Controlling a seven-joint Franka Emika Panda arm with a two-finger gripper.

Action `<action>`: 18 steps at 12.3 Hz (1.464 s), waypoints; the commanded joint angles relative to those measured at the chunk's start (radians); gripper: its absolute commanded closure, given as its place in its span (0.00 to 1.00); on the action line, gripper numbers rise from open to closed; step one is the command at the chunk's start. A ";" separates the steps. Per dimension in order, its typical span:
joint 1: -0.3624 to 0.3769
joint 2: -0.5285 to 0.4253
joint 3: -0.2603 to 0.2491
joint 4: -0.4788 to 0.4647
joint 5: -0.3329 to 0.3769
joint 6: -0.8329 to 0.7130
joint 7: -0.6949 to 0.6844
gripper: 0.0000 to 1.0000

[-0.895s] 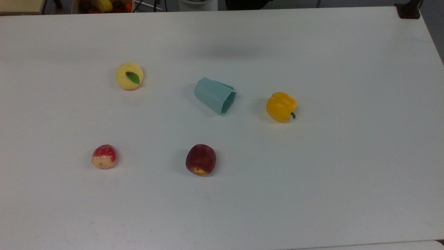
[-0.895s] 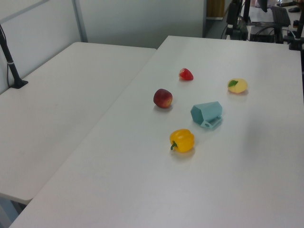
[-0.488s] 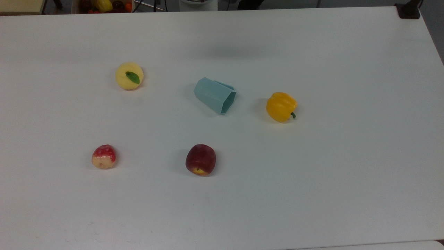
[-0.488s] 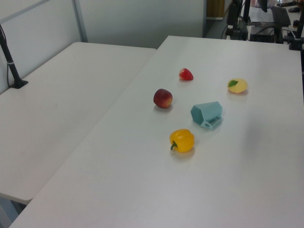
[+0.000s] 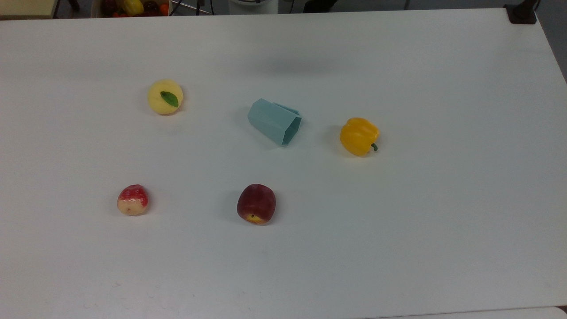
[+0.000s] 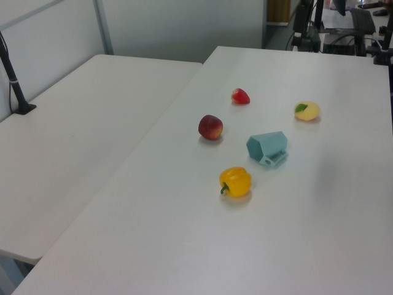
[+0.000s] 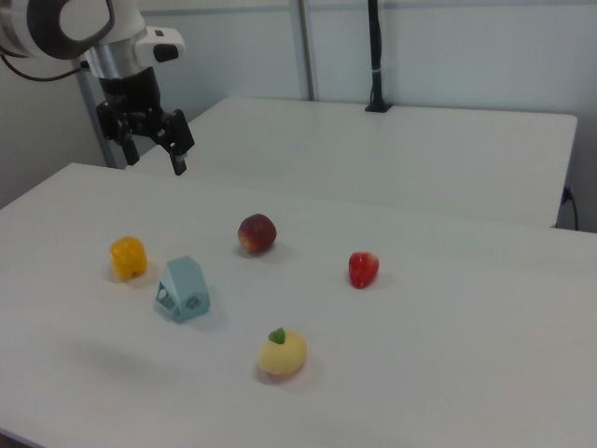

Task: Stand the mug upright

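White table [image 5: 443, 221] – tipped mug [image 5: 274, 122], pepper [image 5: 359, 136], apple [image 5: 256, 204], strawberry [image 5: 132, 200], yellow fruit [image 5: 165, 97].

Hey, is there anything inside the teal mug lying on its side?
The mug lies tipped over, its open mouth facing the yellow pepper. The part of the interior visible in the top view shows only teal wall, nothing in it. The deeper end toward the base is hidden.
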 commanded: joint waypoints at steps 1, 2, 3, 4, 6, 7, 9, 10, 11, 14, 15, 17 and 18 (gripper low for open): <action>0.019 -0.012 -0.018 -0.015 0.010 0.014 0.005 0.00; 0.017 -0.014 -0.018 -0.002 0.010 0.007 0.028 0.00; 0.015 -0.007 -0.020 0.021 0.010 -0.022 0.053 0.00; 0.012 0.020 -0.021 0.061 0.005 -0.074 0.080 0.00; 0.002 0.083 -0.021 0.154 0.001 -0.169 0.148 0.00; 0.003 0.106 -0.020 0.185 -0.004 -0.209 0.169 0.00; 0.011 0.163 -0.012 0.234 -0.033 -0.243 0.226 0.00; 0.031 0.211 -0.012 0.260 -0.073 -0.254 0.292 0.00; 0.055 0.244 -0.012 0.280 -0.111 -0.257 0.339 0.00; 0.106 0.402 -0.009 0.349 -0.182 -0.242 0.496 0.00; 0.118 0.452 -0.009 0.369 -0.182 -0.224 0.554 0.00; 0.147 0.491 -0.010 0.377 -0.185 -0.179 0.662 0.00; 0.156 0.502 -0.010 0.379 -0.189 -0.150 0.708 0.00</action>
